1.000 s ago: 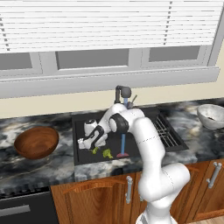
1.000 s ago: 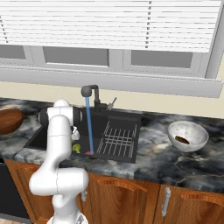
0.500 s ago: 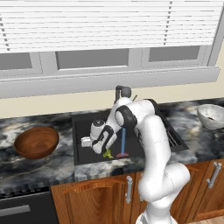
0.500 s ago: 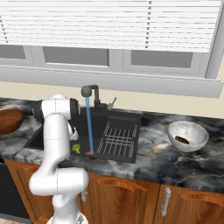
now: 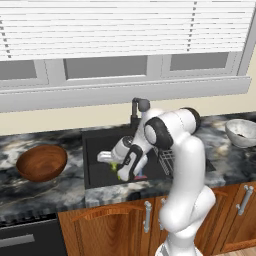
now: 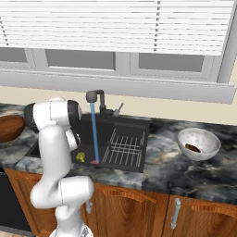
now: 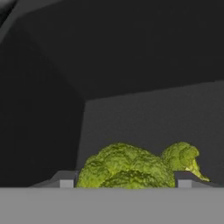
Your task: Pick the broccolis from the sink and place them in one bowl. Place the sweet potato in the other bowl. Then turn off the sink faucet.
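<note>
In the hand view a large yellow-green broccoli [image 7: 127, 168] sits between my gripper's [image 7: 124, 181] two fingertips, which press its sides. A second, smaller floret [image 7: 181, 155] lies just behind it on the right. My hand reaches low into the black sink [image 5: 97, 160], with a bit of green broccoli [image 5: 114, 166] beside it. The right base view shows a floret [image 6: 81, 156] next to my arm. The reddish-brown wooden bowl [image 5: 41, 162] stands left of the sink. The speckled grey bowl [image 6: 199, 143] on the right holds the brown sweet potato [image 6: 192, 148]. The faucet [image 6: 95, 97] pours a blue stream.
A grey wire rack [image 6: 124, 148] covers the sink's right half. The water stream [image 6: 95, 134] falls just right of my arm. The dark marble counter runs on both sides, with wooden cabinet doors below and a window sill behind the faucet.
My elbow has swung right and the hand has shifted slightly right and higher inside the sink. The jaws keep the same width.
</note>
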Motion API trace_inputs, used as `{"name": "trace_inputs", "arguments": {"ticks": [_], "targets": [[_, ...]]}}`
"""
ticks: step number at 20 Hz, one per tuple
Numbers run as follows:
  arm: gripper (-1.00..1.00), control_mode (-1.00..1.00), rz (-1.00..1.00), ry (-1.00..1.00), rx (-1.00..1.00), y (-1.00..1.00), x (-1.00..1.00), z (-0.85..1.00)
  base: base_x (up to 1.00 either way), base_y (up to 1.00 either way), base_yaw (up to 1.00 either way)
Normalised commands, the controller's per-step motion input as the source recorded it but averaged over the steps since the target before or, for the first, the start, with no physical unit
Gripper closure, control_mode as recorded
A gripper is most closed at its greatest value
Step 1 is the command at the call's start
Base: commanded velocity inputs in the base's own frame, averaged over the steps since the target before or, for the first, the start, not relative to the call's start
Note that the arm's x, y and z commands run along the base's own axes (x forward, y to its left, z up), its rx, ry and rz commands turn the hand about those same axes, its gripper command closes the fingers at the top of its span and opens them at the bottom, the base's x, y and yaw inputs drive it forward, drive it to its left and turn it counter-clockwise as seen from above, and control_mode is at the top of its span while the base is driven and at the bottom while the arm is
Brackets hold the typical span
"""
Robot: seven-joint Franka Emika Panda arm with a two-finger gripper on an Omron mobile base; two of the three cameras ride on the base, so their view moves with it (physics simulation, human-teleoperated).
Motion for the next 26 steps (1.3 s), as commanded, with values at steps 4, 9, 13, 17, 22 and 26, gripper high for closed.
{"name": "trace_inputs", "arguments": {"ticks": [4, 9, 13, 17, 22, 26], "targets": [[1.0, -1.0, 0.0, 0.06, 0.01, 0.28, -0.25, 1.0, 0.0, 0.0, 0.0], [1.0, -1.0, 0.0, 0.08, 0.0, 0.05, -0.3, 1.0, 0.0, 0.0, 0.0], [1.0, -1.0, 0.0, 0.07, 0.0, 0.0, -0.23, 1.0, 0.0, 0.0, 0.0], [1.0, -1.0, 0.0, 0.0, 0.07, 0.0, -0.3, 0.94, 0.0, 0.0, 0.0], [1.0, -1.0, 0.0, -0.01, 0.12, 0.27, -0.34, 0.43, 0.0, 0.0, 0.0], [1.0, -1.0, 0.01, 0.03, 0.11, 0.35, -0.2, 0.45, 0.0, 0.0, 0.0]]}}
